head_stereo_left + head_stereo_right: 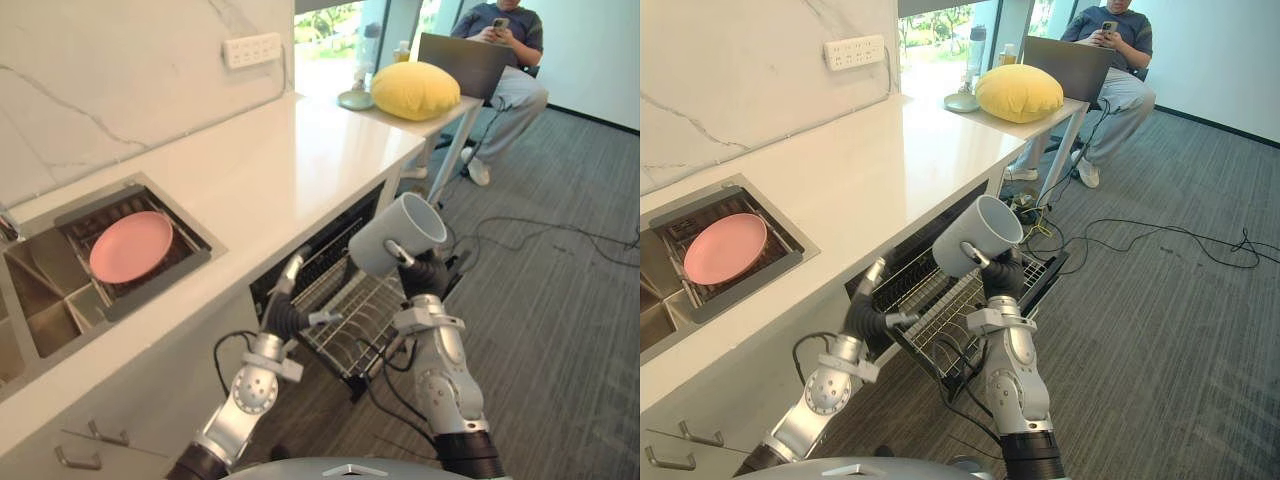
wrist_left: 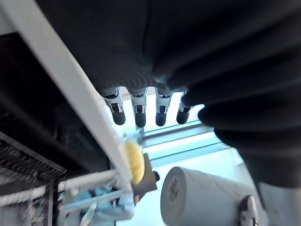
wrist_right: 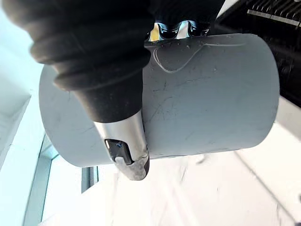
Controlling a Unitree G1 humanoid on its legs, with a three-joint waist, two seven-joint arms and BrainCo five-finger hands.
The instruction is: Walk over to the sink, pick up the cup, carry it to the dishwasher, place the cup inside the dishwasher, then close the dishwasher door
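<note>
Right arm is up, forearm nearly level, and the right hand (image 1: 424, 277) holds the cup (image 1: 398, 235) high over the pulled-out rack (image 1: 352, 318) of the dishwasher (image 1: 902, 283). The cup is a plain grey cylinder with a smooth matte wall, tipped so its open mouth faces up and away from the robot. In the right wrist view the thumb (image 3: 123, 141) lies across the cup's curved side while the fingers (image 3: 175, 30) curl round the far side, a firm wrap with the cup sitting right in the grasp, clear of the rack's wires below. The left arm reaches forward and low, elbow bent, and the left hand (image 1: 287, 312) is at the front edge of the white desk (image 1: 270, 170), just above the dishwasher's dark opening. Its fingers (image 2: 139, 111) stand straight in a row, holding nothing, and whether they touch the edge cannot be told. The rack is thin silver wire, a grid basket jutting out over the grey carpet (image 1: 560, 330). To the left, a round pink plate (image 1: 131, 246) lies flat in a dark tray set in the sink (image 1: 40, 300). Far along the desk sits a plump yellow cushion (image 1: 414, 90), with a seated person (image 1: 505, 60) beyond it.
</note>
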